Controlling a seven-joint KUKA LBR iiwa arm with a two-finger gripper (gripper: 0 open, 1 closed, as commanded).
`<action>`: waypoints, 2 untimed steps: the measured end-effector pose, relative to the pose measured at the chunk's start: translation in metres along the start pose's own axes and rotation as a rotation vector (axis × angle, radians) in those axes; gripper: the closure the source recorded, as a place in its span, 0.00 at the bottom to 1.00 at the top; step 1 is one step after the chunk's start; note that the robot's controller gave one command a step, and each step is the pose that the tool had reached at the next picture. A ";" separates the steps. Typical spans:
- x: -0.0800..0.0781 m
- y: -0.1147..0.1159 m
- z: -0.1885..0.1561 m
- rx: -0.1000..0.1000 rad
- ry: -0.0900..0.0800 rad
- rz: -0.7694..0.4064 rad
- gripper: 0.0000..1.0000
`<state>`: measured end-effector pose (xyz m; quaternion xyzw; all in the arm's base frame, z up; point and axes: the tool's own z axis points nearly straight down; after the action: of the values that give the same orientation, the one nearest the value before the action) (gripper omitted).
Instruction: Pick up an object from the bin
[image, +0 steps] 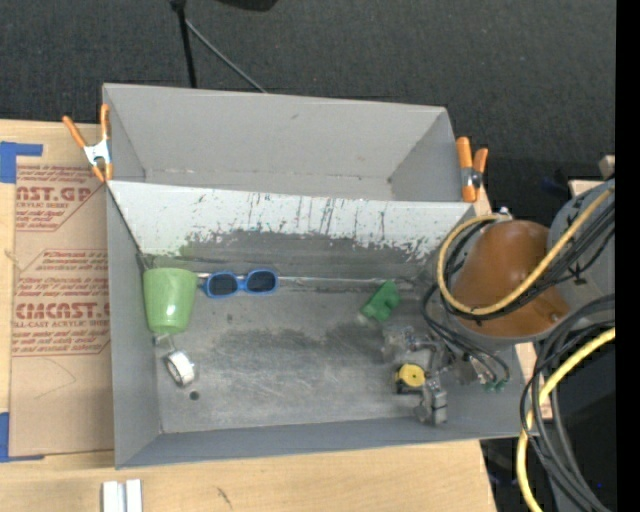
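My gripper (432, 392) is low in the bin's near right corner, under the arm's orange cover and cables. A small yellow round thing (409, 377) with a dark underside lies right against its left side; whether it is gripped I cannot tell. A small green block (380, 301) lies a little farther back, near the foot of the far wall.
A pair of blue sunglasses (240, 284) lies along the far wall. At the left wall a light green cup (168, 298) lies on its side. A small white roll-like piece (180, 368) sits below the cup, with a tiny dark speck (194, 395) near it.
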<state>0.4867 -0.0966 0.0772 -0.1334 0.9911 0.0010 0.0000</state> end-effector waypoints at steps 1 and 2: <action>-0.001 0.000 -0.002 0.001 -0.001 -0.001 1.00; -0.002 0.000 -0.003 0.003 -0.007 -0.001 0.00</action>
<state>0.4892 -0.0965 0.0800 -0.1338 0.9910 0.0000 0.0036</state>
